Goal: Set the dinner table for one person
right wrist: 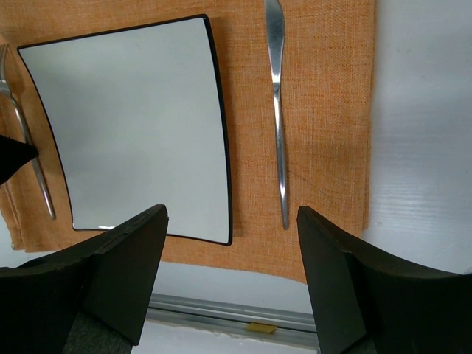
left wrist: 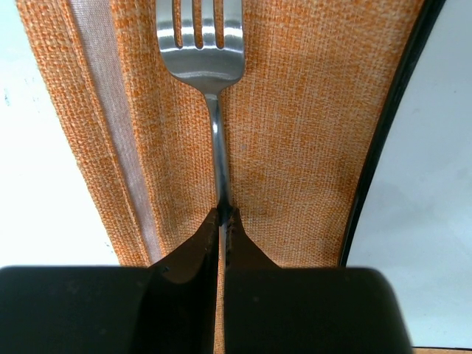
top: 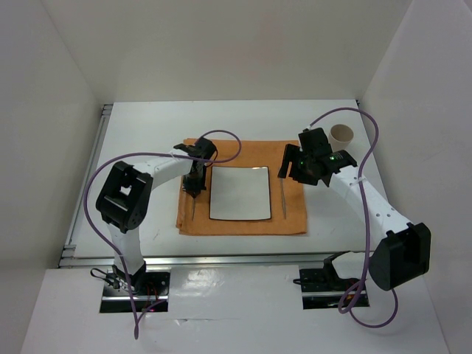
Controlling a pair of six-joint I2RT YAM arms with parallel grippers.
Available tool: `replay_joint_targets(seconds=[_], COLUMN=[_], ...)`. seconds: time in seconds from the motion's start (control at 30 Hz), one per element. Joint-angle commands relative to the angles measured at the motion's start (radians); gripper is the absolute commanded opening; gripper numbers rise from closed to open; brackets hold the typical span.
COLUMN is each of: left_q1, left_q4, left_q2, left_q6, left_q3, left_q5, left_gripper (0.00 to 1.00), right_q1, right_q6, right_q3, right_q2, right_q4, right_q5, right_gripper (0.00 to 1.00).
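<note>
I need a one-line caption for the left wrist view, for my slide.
Left gripper shut on the fork handle, over the orange cloth beside the black-rimmed plate.

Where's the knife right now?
In the top view, the knife lies on the orange cloth, just right of the plate.

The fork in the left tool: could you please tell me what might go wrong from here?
1. The left tool is shut on the fork over a narrow strip of orange cloth beside the plate; a skewed release could leave it tilted or against the rim.
2. Its fingers sit close to the cloth, so retreating may drag it and shift the knife.
</note>
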Motion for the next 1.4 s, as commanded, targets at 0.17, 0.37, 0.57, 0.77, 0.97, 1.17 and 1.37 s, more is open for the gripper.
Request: replay_joint_targets(seconds=[0.17, 0.37, 0.57, 0.77, 0.97, 1.17, 1.37], left_q1=[0.004, 0.004, 0.004, 0.004, 0.036, 0.111, 0.145], left_q4=[0.006, 0.015, 0.006, -0.031, -0.048, 0.014, 0.0], left_q2=[-0.022, -0.052, -0.061, -0.096, -0.166, -0.257, -0.303], left_q6=[0.077, 0.088, 0.099, 0.126, 0.223, 0.318, 0.338], left_q3=[0.065, 0.074, 0.065, 0.172, 0.377, 0.366, 0.314], left_q5=[0.034, 0.057, 0.048, -0.03, -0.138, -0.107, -0.136], left_gripper=[0.1, 0.62, 0.67, 0.67, 0.67, 0.67, 0.67], right_q1=[0.007, 0.007, 0.007, -0.016, -0.312, -0.474, -0.553], right_q6=[0.007, 0.007, 0.007, 0.017, -0.075, -0.174, -0.155], right_q3=[0.039, 0.039, 0.029, 0.11, 0.409, 0.736, 0.867], right_q2=[0.004, -0.014, -0.024, -0.033, 0.126, 0.387, 0.579], right_q4=[-0.018, -0.018, -0.018, -0.041, -0.127, -0.196, -0.187], right_q5=[0.001, -0.008, -0.008, 0.015, 0.065, 0.173, 0.172], right_gripper=[0.79, 0.79, 0.79, 0.81, 0.87, 0.88, 0.84])
